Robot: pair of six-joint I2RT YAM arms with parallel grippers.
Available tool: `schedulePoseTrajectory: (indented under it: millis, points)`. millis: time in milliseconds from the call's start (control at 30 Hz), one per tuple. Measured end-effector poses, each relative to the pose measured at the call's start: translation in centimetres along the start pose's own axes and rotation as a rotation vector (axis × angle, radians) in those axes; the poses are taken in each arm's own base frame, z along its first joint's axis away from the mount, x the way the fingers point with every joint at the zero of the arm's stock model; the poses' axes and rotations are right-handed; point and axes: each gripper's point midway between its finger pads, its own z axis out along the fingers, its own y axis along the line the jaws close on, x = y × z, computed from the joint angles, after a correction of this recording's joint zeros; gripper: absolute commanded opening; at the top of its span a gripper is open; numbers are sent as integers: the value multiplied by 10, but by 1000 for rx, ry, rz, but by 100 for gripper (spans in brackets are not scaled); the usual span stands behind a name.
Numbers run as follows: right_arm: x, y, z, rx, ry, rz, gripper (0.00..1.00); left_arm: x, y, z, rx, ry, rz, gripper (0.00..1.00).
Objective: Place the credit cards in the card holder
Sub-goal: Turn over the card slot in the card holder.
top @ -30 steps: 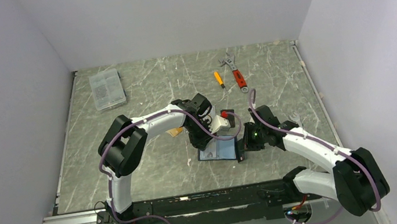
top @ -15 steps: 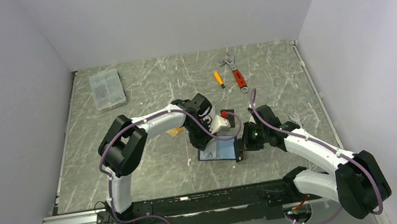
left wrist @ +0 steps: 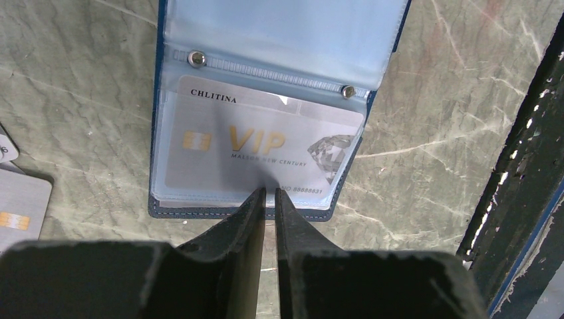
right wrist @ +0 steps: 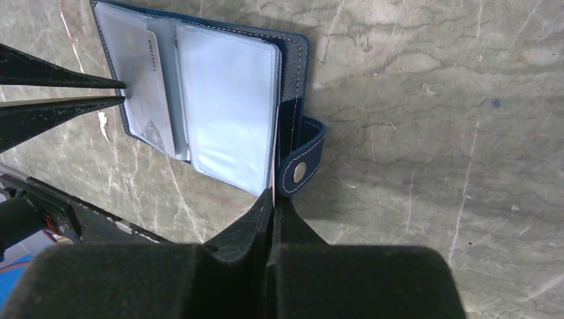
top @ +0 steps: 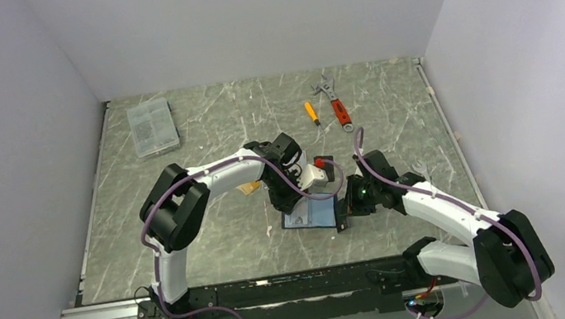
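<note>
1. Just ahead of your L gripper (left wrist: 269, 193) tips: the card holder (left wrist: 286, 33) lies open and flat on the table (left wrist: 80, 100), clear sleeves up. A silver VIP card (left wrist: 266, 143) sits in the sleeve nearest the tips, slightly crooked, w/ its near long edge at the holder's near rim.
2. L jaws: narrow, slim gap, nothing between them. Both tips sit side by side at the card's near edge. It's not a pinch.
3. R gripper (right wrist: 273, 196): closed tight. Its tips meet at the holder edge nearest them, just left of the snap tab (right wrist: 302, 166). You can't tell if the cover is pinched or only pressed.
4. Edges, R wrist cam: the navy cover rim shows past the sleeves on the far and right sides. The tab juts out right of the R tips.
5. Room, L side: another silvery card (left wrist: 20, 206) lies left of the L tips, near the holder's left edge but apart from it. Right of the tips, the table is bare out to its dark edge rail.
6. Room, R side: marbled table runs wide beyond and right of the R tips.
7. Top view: an orange-gold card (top: 248, 188) lies beside the L wrist, on its left. The compartment box (top: 152, 128), wrench (top: 336, 106) and screwdriver (top: 311, 112) are well beyond both grippers.
</note>
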Motion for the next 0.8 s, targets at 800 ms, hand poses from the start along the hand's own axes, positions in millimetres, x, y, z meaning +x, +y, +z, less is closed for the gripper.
schedulePoseTrajectory:
  millis: [800]
  points:
    - [-1,8,-6,-46,-17,-11,0,0,0,0,1,2,-1,17]
